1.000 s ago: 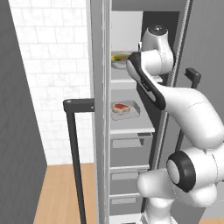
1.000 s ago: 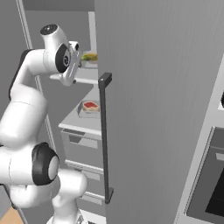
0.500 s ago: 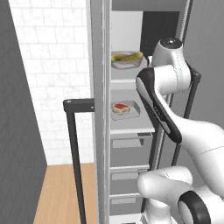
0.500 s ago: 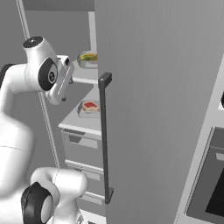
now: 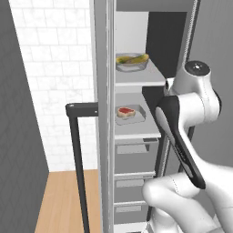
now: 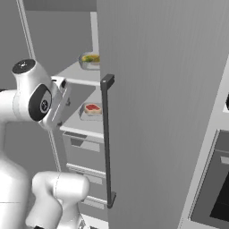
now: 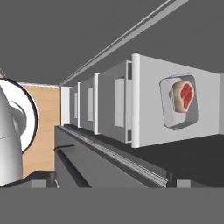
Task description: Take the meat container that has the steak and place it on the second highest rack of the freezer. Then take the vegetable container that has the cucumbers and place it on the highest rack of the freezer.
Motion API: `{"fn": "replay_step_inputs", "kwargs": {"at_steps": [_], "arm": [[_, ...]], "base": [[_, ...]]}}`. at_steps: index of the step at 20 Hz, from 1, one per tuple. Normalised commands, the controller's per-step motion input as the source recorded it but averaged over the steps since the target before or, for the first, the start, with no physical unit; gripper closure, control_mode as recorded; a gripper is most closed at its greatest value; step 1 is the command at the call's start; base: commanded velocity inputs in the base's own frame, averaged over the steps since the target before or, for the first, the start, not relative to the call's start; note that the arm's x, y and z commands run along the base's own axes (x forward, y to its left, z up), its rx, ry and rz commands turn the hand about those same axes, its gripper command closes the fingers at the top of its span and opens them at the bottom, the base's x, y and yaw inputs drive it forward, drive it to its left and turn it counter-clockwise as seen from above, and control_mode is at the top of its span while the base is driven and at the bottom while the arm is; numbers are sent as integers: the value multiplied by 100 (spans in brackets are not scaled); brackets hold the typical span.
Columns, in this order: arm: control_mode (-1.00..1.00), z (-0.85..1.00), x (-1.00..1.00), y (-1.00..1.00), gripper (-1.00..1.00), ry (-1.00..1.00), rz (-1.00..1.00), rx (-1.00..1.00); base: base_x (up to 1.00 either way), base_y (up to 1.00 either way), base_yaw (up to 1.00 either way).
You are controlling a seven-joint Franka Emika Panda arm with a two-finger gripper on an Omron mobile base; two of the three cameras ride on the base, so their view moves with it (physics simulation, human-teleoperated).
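The tool's fingertips show wide apart at the hand view's bottom edge, so it is open, with the steak container (image 7: 182, 100) ahead on its rack (image 5: 136, 129), beneath the cucumber container (image 5: 132, 61).

The freezer opening sits centre frame in the left base view, bounded on its left by the open door (image 5: 101, 113) with its dark handle (image 5: 77, 154) jutting toward the tiled wall. The top shelf (image 5: 136, 77) carries the cucumber container (image 5: 132, 61), with clear room above it. The shelf below (image 5: 132, 129) holds the steak container (image 5: 129, 113) at mid-depth, and bare shelf lies around it. Closed drawers (image 5: 135, 157) fill the lower part. The arm's elbow (image 5: 182, 141) seems to crowd the right edge of the opening.
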Motion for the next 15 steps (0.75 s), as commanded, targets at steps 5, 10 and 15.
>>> {"fn": "replay_step_inputs", "kwargs": {"at_steps": [5, 10, 15], "arm": [[-100, 0, -1, 0, -100, 0, 0, 0], [-100, -9, -4, 0, -100, 3, 0, 0], [-100, -24, -9, 2, -100, 23, 0, 0]], "base": [[0, 0, 0], [0, 0, 0], [0, 0, 0]]}}
